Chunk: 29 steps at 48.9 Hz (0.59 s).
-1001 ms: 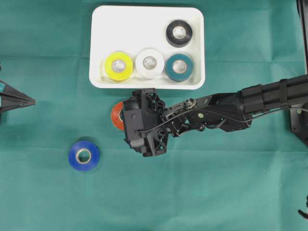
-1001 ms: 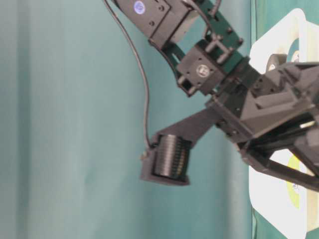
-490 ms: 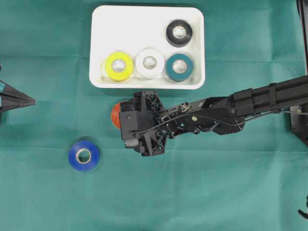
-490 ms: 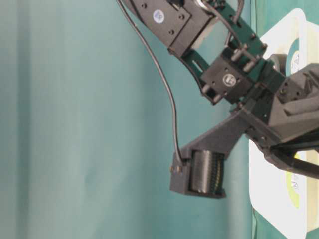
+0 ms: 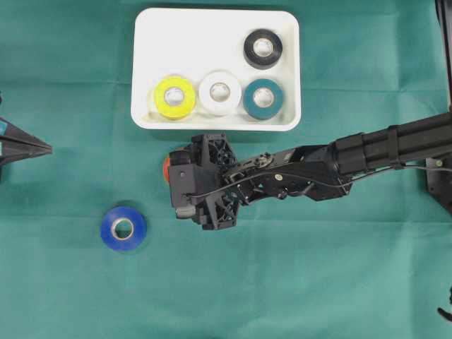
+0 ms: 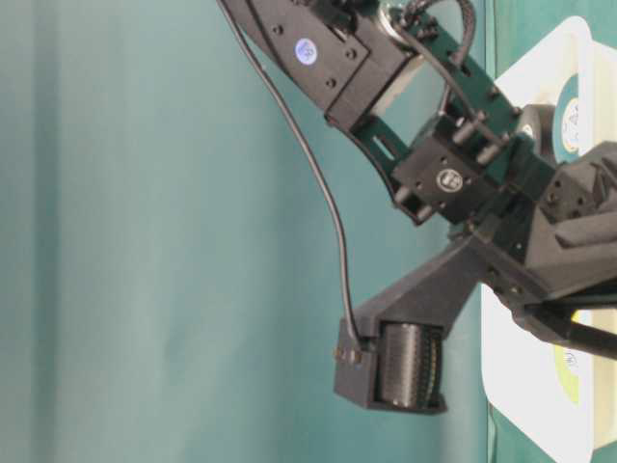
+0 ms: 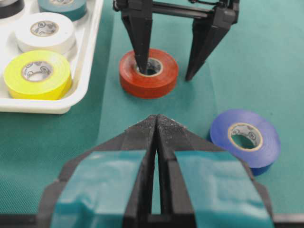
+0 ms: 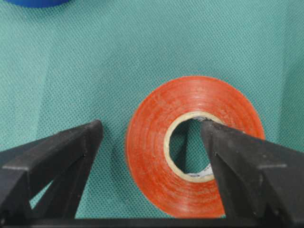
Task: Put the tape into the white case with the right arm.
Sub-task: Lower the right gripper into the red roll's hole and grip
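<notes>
Fingers [image 8: 223,142] of the right gripper [image 7: 173,71] straddle one wall of the red-orange tape roll [image 7: 148,74]: one tip sits down in the roll's core hole, the other stands on the cloth just outside the rim. The jaws are spread apart with a gap left on the outer side, so nothing is clamped. This roll lies flat on the green cloth [image 5: 296,282], just outside the long rim of the white case [image 5: 212,28], and from overhead it is mostly hidden under the right arm [image 5: 325,159].

Inside the case lie four rolls: yellow tape [image 5: 174,97], white tape [image 5: 219,92] and teal tape [image 5: 263,98] in a row, with black tape [image 5: 263,48] apart near a corner. A blue tape roll [image 5: 123,228] rests on the cloth, well apart from the case.

At the cloth's left edge the left gripper [image 5: 44,148], with its cyan bands, appears pressed together, holding nothing.
</notes>
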Each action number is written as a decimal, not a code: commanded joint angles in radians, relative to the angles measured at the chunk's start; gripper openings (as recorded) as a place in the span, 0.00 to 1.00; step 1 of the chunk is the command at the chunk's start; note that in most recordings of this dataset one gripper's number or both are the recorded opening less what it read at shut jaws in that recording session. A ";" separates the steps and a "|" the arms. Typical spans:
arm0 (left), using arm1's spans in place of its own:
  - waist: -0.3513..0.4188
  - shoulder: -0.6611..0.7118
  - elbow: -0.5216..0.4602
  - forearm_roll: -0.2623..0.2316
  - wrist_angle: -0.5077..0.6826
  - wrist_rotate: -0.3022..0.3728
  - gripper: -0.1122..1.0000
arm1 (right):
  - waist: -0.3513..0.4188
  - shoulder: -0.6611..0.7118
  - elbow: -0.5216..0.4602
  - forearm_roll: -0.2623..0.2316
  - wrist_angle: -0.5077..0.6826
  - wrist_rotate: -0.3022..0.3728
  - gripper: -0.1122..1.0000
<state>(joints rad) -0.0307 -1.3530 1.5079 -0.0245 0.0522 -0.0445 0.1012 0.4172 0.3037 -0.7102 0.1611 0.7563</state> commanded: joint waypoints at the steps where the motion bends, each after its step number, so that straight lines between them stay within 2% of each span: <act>1: 0.003 0.006 -0.012 -0.002 -0.003 0.002 0.10 | 0.000 -0.005 -0.015 0.003 -0.005 0.000 0.61; 9: 0.003 0.008 -0.011 -0.002 -0.005 0.002 0.10 | 0.006 -0.008 -0.018 0.011 -0.003 0.000 0.25; 13: 0.003 0.008 -0.011 0.000 -0.003 0.002 0.10 | 0.006 -0.011 -0.023 0.011 -0.002 0.000 0.13; 29: 0.003 0.008 -0.011 0.000 -0.005 0.002 0.10 | 0.018 -0.041 -0.037 0.011 0.003 0.000 0.12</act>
<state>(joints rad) -0.0307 -1.3530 1.5079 -0.0245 0.0522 -0.0445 0.1166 0.4234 0.2884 -0.6995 0.1657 0.7578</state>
